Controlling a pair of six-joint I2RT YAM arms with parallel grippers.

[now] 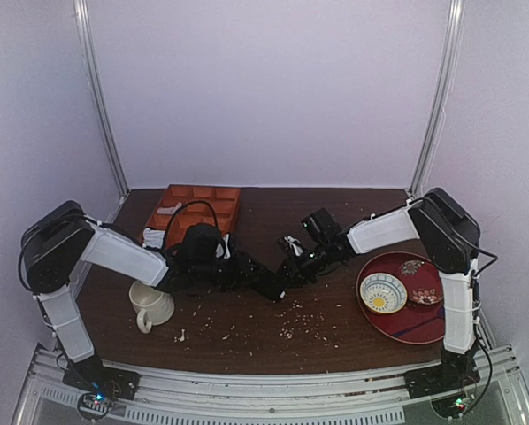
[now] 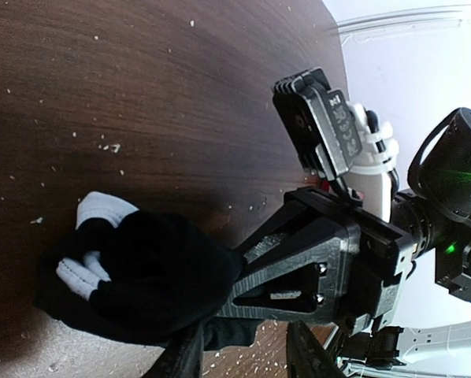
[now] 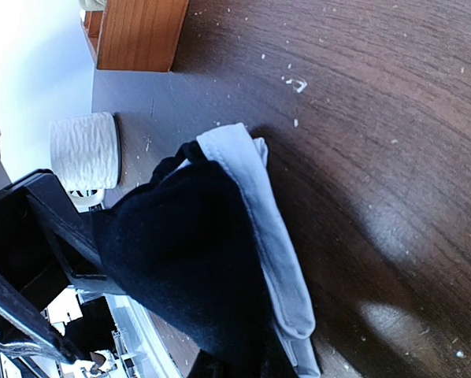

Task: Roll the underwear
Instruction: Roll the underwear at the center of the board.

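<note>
Black underwear (image 1: pixel 266 279) bunched mid-surface (image 1: pixel 247 328), white edging showing. Left pincer (image 1: pixel 247 273) open at underwear's left side; right pincer (image 1: pixel 293 273) clamped on its right side. Cream mug (image 1: pixel 149 305) near left, red plate (image 1: pixel 404 297) right.

Both hands (image 1: pixel 278 282) low, meeting mid-table, fingers hidden.
</note>
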